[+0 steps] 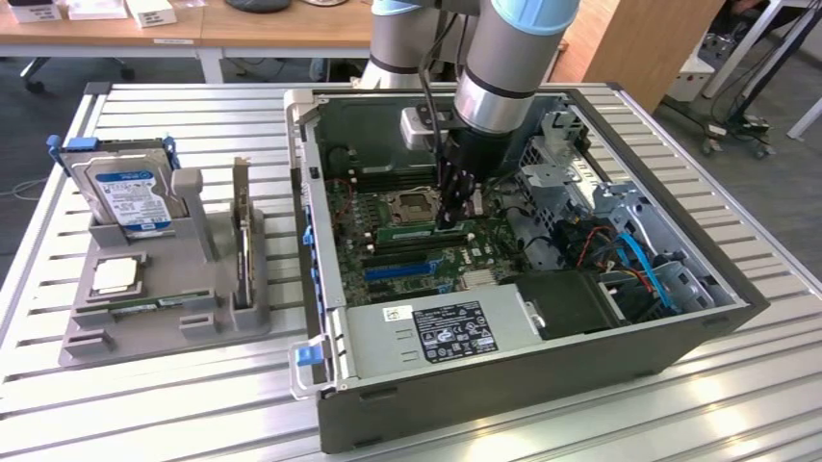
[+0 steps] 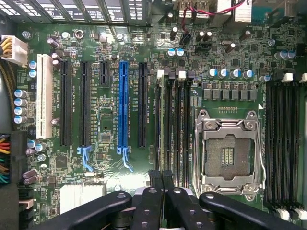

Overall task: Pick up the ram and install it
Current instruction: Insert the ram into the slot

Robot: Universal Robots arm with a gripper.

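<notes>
Exterior cam: off-arm, high, angled down across the table (image 1: 154,404), mid distance, whole open PC case (image 1: 514,385) in frame, arm (image 1: 507,67) coming in from the far side. Parts holder (image 1: 167,289) sits on the exterior view's left. Wrist cam: on the arm, looking straight down into the case, close to the motherboard (image 2: 110,134), gripper (image 2: 161,179) at frame edge. Overlap: same board area, meaning CPU socket (image 2: 228,155), blue slot (image 2: 123,105), memory slots (image 2: 175,124). Exterior sees them small and oblique, wrist sees them flat-on and near.
</notes>
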